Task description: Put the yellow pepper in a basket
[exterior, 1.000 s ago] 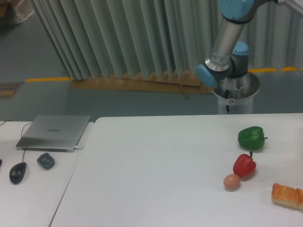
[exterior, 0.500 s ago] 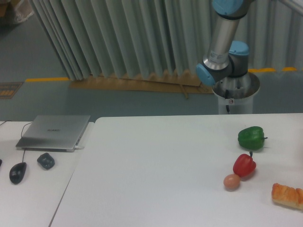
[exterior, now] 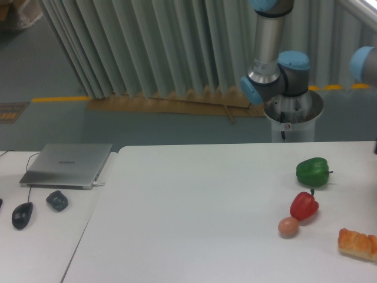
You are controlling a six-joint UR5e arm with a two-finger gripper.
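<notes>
The yellow pepper is out of view, and so is any basket. Only the lower part of my arm shows at the upper right, rising from its base behind the table; a blue joint shows at the right edge. My gripper is outside the picture. On the white table lie a green pepper, a red pepper, a small egg-like piece and an orange-and-white bread-like piece.
On a second table to the left lie a closed laptop, a black mouse and a small dark object. Pleated grey curtains hang behind.
The arm's upright link has swung left and straightened; a blue joint has come into view at the right edge. The objects on the table have not moved.
</notes>
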